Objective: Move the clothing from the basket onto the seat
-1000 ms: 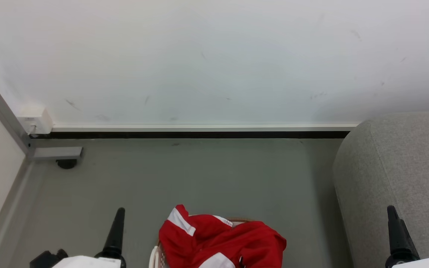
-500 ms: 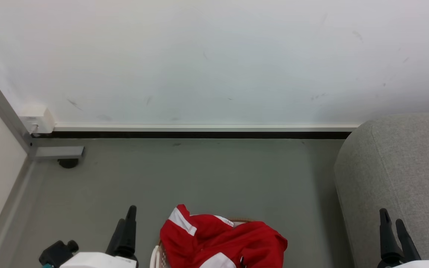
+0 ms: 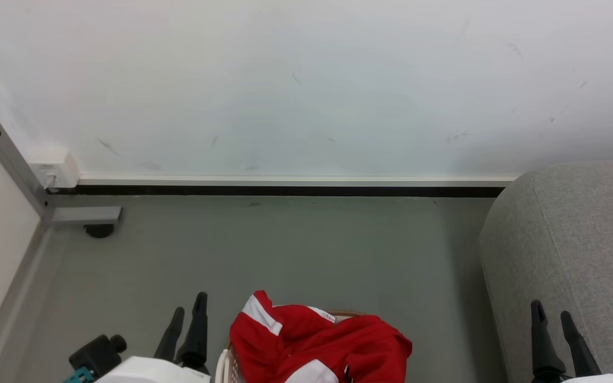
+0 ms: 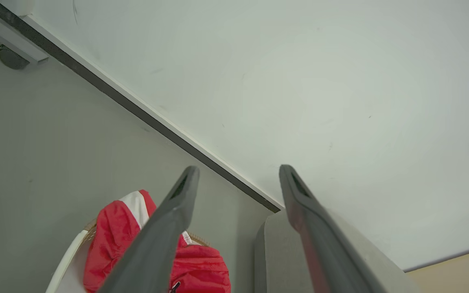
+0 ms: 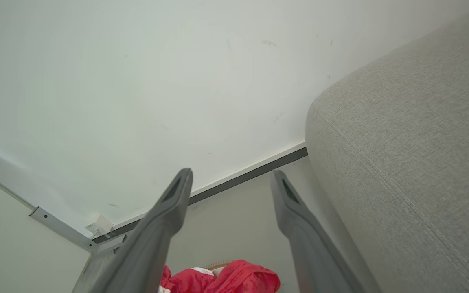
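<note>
- Both grippers are spread and empty: the left gripper (image 3: 189, 304) hangs just left of the basket (image 3: 222, 366), and the right gripper (image 3: 551, 310) hangs in front of the seat (image 3: 578, 239), each with a clear gap between its fingers
- The clothing (image 3: 328, 346) lies heaped in the basket, on the floor (image 3: 285, 250) between the two arms; the seat stands to the robot's right, apart from the basket
- The reach looks like the step in hand: bring the left gripper over the heap, fingers wide, and come down on a raised fold rather than a flat panel
- Bite deep enough to catch cloth alone, or the basket may lift too
- Lift high so trailing cloth clears the basket before swinging toward the seat
</note>
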You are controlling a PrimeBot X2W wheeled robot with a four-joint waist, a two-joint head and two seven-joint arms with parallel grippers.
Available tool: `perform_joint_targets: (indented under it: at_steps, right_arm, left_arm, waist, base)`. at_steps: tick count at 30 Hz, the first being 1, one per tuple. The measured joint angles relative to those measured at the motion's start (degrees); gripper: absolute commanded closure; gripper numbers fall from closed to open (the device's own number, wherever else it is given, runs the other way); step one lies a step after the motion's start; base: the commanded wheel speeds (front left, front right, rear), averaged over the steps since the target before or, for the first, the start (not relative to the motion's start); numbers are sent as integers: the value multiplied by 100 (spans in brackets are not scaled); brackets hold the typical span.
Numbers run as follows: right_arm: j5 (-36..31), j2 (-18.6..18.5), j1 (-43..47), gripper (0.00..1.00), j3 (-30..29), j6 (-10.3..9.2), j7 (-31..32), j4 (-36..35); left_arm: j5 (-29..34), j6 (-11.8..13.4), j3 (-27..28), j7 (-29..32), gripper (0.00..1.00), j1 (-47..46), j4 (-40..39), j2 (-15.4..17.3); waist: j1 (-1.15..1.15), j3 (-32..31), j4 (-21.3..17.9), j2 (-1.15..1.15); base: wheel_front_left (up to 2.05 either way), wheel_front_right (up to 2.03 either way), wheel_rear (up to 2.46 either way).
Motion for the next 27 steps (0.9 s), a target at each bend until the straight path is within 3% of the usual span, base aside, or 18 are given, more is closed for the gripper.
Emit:
perform_joint_targets:
  at_steps: [27]
  right_arm:
    - [-1508, -40, 15, 0, 247, 0, -398, 164]
  left_arm:
    - [1952, 2, -158, -397, 0, -98, 122, 16]
  waist:
    - [0, 22, 40, 0]
  base:
    - [0, 0, 0]
